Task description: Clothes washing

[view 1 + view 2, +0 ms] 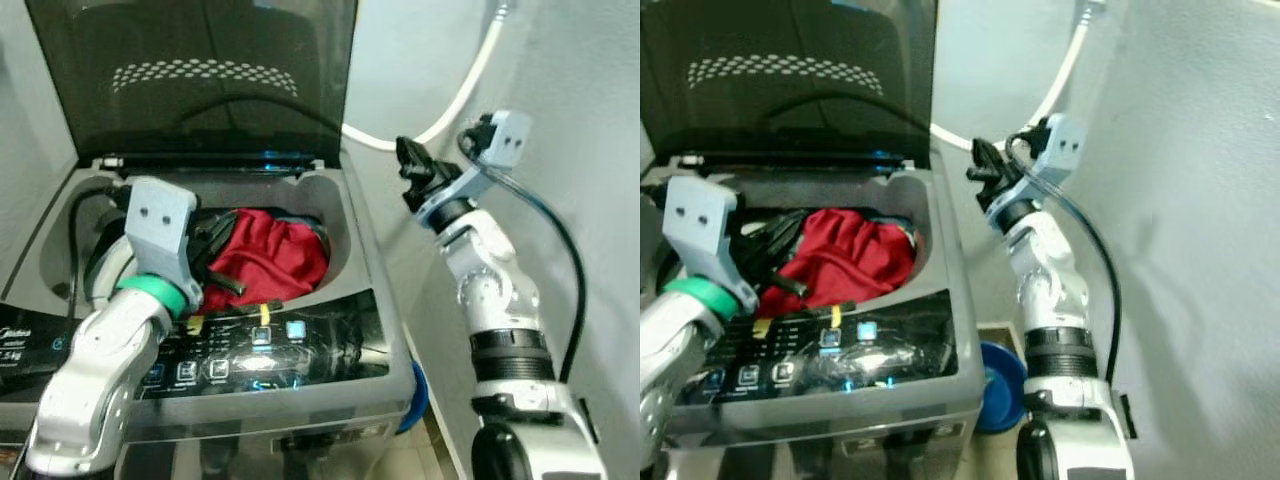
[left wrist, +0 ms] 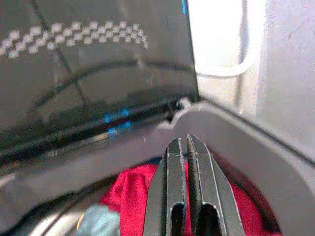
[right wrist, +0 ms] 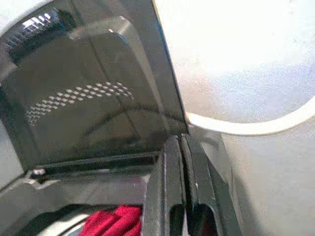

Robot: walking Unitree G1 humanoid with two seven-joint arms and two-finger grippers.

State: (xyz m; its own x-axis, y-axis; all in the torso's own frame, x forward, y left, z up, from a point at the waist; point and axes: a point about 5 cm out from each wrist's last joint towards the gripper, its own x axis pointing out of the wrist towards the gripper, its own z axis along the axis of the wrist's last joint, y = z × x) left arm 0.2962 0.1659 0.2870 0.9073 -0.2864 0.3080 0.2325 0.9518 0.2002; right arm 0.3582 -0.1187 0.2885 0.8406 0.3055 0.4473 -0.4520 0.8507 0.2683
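Left eye view: red clothing [image 1: 268, 255] is seen piled in the washer [image 1: 345, 385] drum, lid [image 1: 190, 75] up. The left gripper [image 2: 183, 147] is held pinched closed above it; the right gripper [image 1: 412, 165], also closed, is moving at 3 o'clock.

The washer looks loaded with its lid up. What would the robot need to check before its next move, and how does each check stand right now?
1. Lid fully up: ok, it stands raised behind the tub.
2. Red cloth inside the tub: ok, it lies within the rim, nothing draped over the edge.
3. Left gripper free of cloth: ok, fingers shut with nothing between them, above the red cloth.
4. Right gripper clear of the washer: ok, fingers shut, raised beside the lid's edge near the white hose.
5. Control panel powered: ok, blue lights show.
6. Water or detergent in the tub: cannot tell.
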